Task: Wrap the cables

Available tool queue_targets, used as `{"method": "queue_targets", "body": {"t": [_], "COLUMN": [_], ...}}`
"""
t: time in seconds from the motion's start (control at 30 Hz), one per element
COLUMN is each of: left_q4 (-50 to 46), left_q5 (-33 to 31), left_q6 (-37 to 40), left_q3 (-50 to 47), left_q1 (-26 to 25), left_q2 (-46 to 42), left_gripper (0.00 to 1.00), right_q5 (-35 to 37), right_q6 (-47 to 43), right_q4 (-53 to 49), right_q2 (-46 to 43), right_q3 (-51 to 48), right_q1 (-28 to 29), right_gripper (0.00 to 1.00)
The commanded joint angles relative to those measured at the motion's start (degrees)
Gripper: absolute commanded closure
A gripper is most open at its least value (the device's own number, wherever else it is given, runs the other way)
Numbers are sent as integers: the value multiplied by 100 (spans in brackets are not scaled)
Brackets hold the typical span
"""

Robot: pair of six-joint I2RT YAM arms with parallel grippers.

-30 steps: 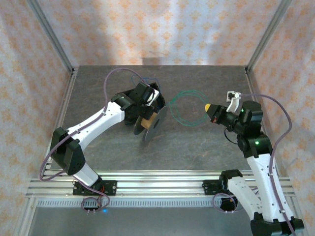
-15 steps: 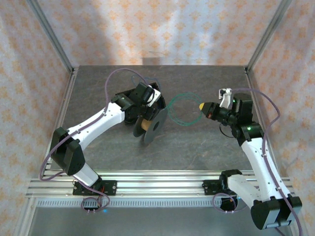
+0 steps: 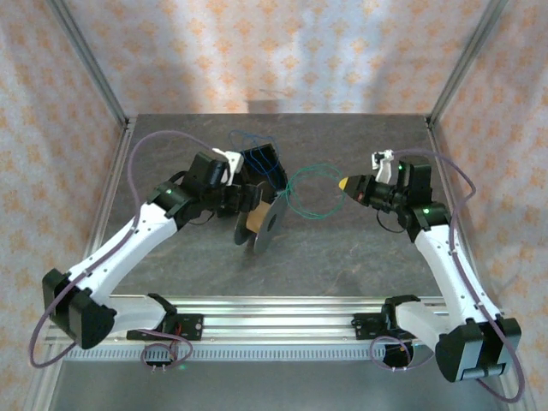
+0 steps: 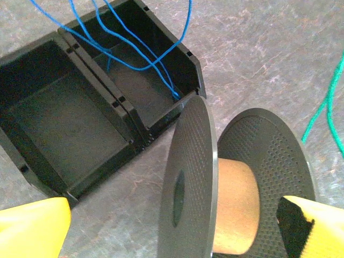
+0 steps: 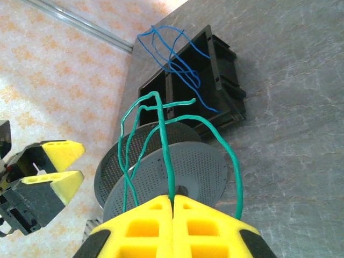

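Two thin looped cables (image 5: pixel 163 140), perforated round spool (image 4: pixel 196 161)

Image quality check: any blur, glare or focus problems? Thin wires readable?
Top external: even, soft light, no glare; green cable hair-thin but traceable, blue cable faint over the dark bin. Left wrist: spool sharp, left gripper's fingers at the bottom corners blurred. Right wrist: both wires crisp above the shut right gripper; wall slightly washed out.

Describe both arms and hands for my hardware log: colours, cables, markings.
The left arm and right arm: white shells, black joints, each trailed by a looping purple-grey cable; a green light glows near the right wrist. The left hand and right hand: black bodies, blocky yellow fingers.
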Motion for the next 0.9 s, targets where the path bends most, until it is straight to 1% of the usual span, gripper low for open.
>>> {"method": "queue_targets", "body": {"t": [0.0,0.1,0.17,0.2,0.23,0.37,0.43,0.53,0.63,0.73,0.87], "left_q4": [61,-24,112,189,203,220,201,119,51,116,121], "left_q5": [501,593,635,677,693,748,657,534,271,65,199], "left_q6": [-799,-1250,-1355,-1380,-1365,-1206,-1059,-782,-533,-241,311], "left_q3": [-362,-812,-1120,-1239,-1281,-1223,-1102,-797,-465,-260,-22], "left_q1": [69,66,69,68,68,35,-22,-151,-373,-555,-638], "left_q2": [-180,-440,-631,-677,-684,-428,-268,22,284,499,698], "left_gripper": [1,10,18,25,34,66,75,85,100,100,100], "right_q5": [-341,-309,-214,-186,-158,5,71,-9,-179,-284,-381], "right_q6": [128,138,129,145,150,146,123,188,230,200,150], "right_q4": [215,169,148,135,108,-152,-301,-347,-377,-378,-387], "right_q2": [112,177,169,165,164,97,49,-1,45,104,178], "right_q3": [335,440,498,533,568,776,860,882,839,753,770], "right_q1": [30,94,120,129,129,138,138,138,138,138,138], "right_gripper": [100,100,100,100,100,100,100,100,100,100,100]}}
